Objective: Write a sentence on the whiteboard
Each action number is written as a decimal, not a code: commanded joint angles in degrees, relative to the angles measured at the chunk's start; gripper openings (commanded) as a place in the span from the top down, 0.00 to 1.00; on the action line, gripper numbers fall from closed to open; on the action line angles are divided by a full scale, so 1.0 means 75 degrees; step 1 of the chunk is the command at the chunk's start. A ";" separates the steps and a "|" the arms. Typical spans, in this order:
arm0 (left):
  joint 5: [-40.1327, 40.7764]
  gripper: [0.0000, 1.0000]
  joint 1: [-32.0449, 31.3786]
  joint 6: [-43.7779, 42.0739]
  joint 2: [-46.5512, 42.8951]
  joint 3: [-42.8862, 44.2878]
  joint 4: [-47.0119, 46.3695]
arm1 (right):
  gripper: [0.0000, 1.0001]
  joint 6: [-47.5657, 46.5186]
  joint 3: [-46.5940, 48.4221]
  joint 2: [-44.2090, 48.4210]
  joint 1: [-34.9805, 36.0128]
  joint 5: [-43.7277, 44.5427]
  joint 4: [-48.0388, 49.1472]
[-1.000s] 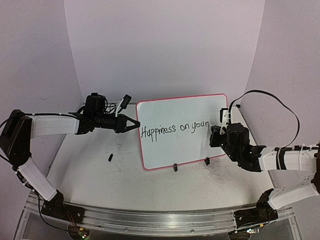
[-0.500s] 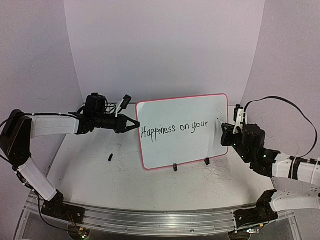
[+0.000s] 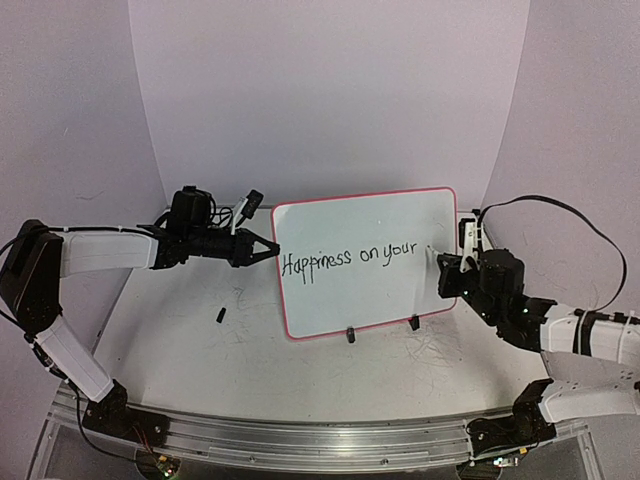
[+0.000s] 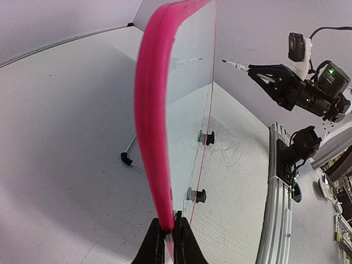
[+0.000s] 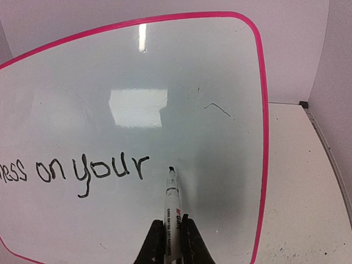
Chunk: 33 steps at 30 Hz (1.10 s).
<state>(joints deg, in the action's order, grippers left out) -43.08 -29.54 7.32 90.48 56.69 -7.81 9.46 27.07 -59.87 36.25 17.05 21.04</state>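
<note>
The whiteboard (image 3: 365,290) stands upright on two black clip feet at the table's middle, red rim all round. Across it runs the sentence (image 3: 348,257), black letters reading "Happiness on your". My left gripper (image 3: 272,249) is shut on the board's left rim (image 4: 149,143), the pink edge pinched between its fingers. My right gripper (image 3: 441,268) is shut on a white marker (image 5: 172,212). The marker's black tip points at the board just right of the "r" in "your" (image 5: 93,168); whether it touches the surface I cannot tell.
A small black cap (image 3: 220,315) lies on the table left of the board. Grey scribble marks (image 3: 440,345) cover the tabletop near the board's right foot. A thin support leg (image 4: 127,157) stands behind the board. Purple walls enclose the back and sides.
My right gripper pulled right off the board after finishing the "r" of "your", then came back left toward the board's right part. The left gripper and board stayed still.
</note>
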 commanded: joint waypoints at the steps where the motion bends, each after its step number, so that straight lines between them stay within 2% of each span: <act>1: -0.0106 1.00 -0.0151 -0.0344 -0.0259 0.0287 0.0241 | 1.00 -0.0038 0.0237 -0.0141 -0.0142 -0.0109 0.0054; 9: -0.0169 1.00 -0.0157 -0.0332 -0.0274 0.0303 0.0251 | 1.00 -0.0060 0.0355 -0.0134 -0.0600 -0.0671 0.0066; 17: -0.0239 1.00 -0.0151 -0.0309 -0.0222 0.0319 0.0253 | 1.00 -0.0347 0.0543 -0.0362 -0.0610 -0.1181 0.0294; 33: -0.0316 1.00 -0.0163 -0.0285 -0.0151 0.0334 0.0254 | 1.00 -0.0334 0.0831 -0.0753 -0.0606 -0.0905 0.0464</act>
<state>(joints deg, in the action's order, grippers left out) -43.08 -29.63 7.31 90.39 56.99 -6.98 7.51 30.47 -64.68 31.77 9.32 22.11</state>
